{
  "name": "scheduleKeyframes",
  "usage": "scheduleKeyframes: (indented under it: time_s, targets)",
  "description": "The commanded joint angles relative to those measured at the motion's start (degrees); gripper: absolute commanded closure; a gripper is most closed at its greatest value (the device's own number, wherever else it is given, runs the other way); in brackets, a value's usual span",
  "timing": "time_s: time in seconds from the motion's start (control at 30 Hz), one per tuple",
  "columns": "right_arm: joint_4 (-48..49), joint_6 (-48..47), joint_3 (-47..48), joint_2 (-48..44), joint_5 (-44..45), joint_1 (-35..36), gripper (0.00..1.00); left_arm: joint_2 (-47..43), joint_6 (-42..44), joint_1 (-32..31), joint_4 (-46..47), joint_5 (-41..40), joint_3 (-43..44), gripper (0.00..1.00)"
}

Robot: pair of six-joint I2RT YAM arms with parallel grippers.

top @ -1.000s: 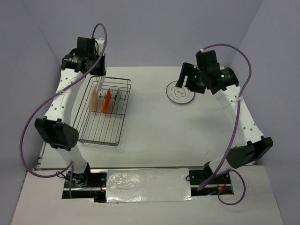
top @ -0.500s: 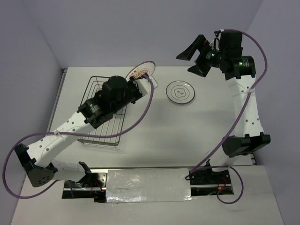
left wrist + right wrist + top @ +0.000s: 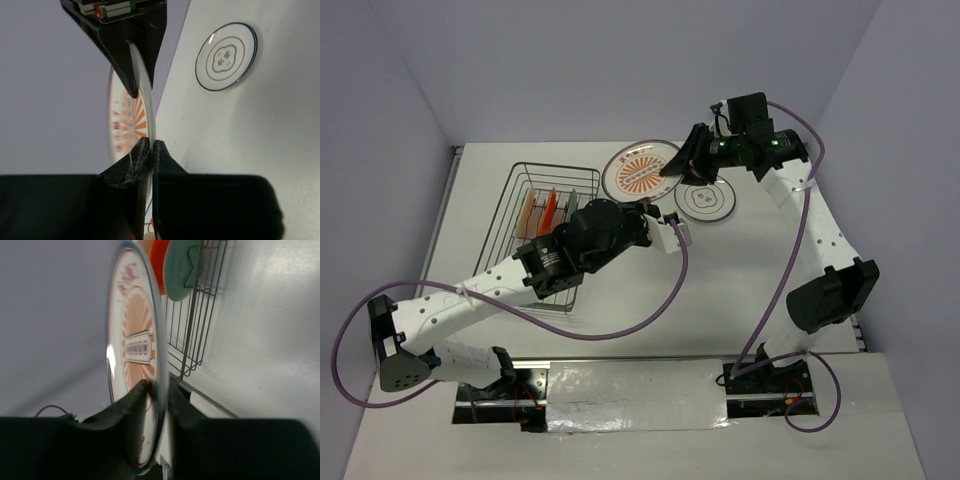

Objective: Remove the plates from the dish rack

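Note:
A white plate with an orange sunburst (image 3: pixel 640 170) hangs tilted in the air to the right of the dish rack (image 3: pixel 510 255). My left gripper (image 3: pixel 652 203) is shut on its near rim, seen edge-on in the left wrist view (image 3: pixel 150 146). My right gripper (image 3: pixel 678 166) pinches the opposite rim, its fingers on both faces of the sunburst plate (image 3: pixel 131 347) in the right wrist view (image 3: pixel 157 388). A white plate with grey rings (image 3: pixel 708 200) lies flat on the table. In the rack stand a cream plate (image 3: pixel 527 210), an orange plate (image 3: pixel 550 207) and a teal plate (image 3: pixel 573 205).
The left arm (image 3: pixel 490 285) stretches diagonally over the rack and hides much of it. The right arm (image 3: pixel 810 230) arches along the table's right side. Walls close in the table at the back and both sides.
The left arm carried the sunburst plate right, away from the rack. The right gripper moved left from its open pose and closed on the plate's far rim.

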Motion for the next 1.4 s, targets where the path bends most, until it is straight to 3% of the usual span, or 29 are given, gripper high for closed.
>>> scheduleKeyframes:
  time_s: [0.0,0.03,0.1,0.13,0.23,0.27,0.33,0.37,0.47,0.67,0.77,0.87,0.9,1.0,1.13,1.37]
  targets:
    - [4.4,0.2,-4.1,-1.5,0.4,0.0,0.79,-0.1,3.4,-0.2,7.2,-2.0,1.7,1.0]
    - [4.7,0.3,-4.4,-1.8,1.0,0.0,1.0,0.2,3.2,-0.2,6.9,-2.5,1.7,0.98]
    - [5.6,0.0,-4.9,-2.8,5.3,-0.5,1.0,1.4,1.8,-0.2,7.1,-5.1,1.8,0.6]
    - [6.6,-0.4,-5.4,-3.2,6.7,-1.2,1.0,2.0,1.0,-0.2,7.4,-10.2,1.9,0.01]
    - [14.8,-0.4,-14.3,-4.8,10.1,-7.5,1.0,6.4,-8.9,2.9,2.5,-19.5,5.5,0.0]
    - [18.3,-0.6,-17.0,-5.1,11.4,-9.0,1.0,7.3,-17.8,4.5,-6.4,-19.1,9.6,0.0]
    - [24.6,-3.6,-20.0,-4.6,15.3,-13.3,1.0,8.7,-27.6,8.2,-14.8,-17.6,13.9,0.01]
    - [25.9,-4.8,-21.2,-3.9,17.6,-14.2,1.0,9.5,-36.8,12.4,-21.9,-15.8,17.3,0.0]
    - [30.6,-8.0,-21.2,1.9,18.8,-18.4,0.99,8.3,-49.6,20.0,-30.0,-9.2,19.7,0.0]
    - [29.2,-11.2,-16.8,16.7,17.4,-21.0,0.94,4.4,-52.7,22.9,-38.5,-9.9,18.4,0.01]
    - [29.2,-11.5,-16.7,19.6,17.4,-21.0,0.9,2.5,-55.0,24.4,-40.2,-10.9,16.4,0.0]
    - [29.8,-12.0,-18.8,19.4,19.1,-20.8,0.7,0.0,-58.5,27.0,-39.8,-9.9,13.6,0.0]
    - [27.4,-12.3,-18.9,19.5,20.3,-20.7,0.46,-0.6,-59.5,27.4,-39.7,-10.0,13.0,0.0]
    - [15.1,-14.6,-12.2,22.6,31.9,-18.0,0.25,-2.5,-63.6,29.9,-39.1,-9.1,11.2,0.01]
    - [1.1,-17.1,-2.3,30.2,42.2,-13.6,0.2,-2.3,-65.6,32.9,-38.5,-3.5,9.3,0.01]
    - [1.5,-19.3,0.5,32.9,35.2,-11.8,0.2,-0.7,-66.1,34.1,-35.3,1.0,7.9,0.0]
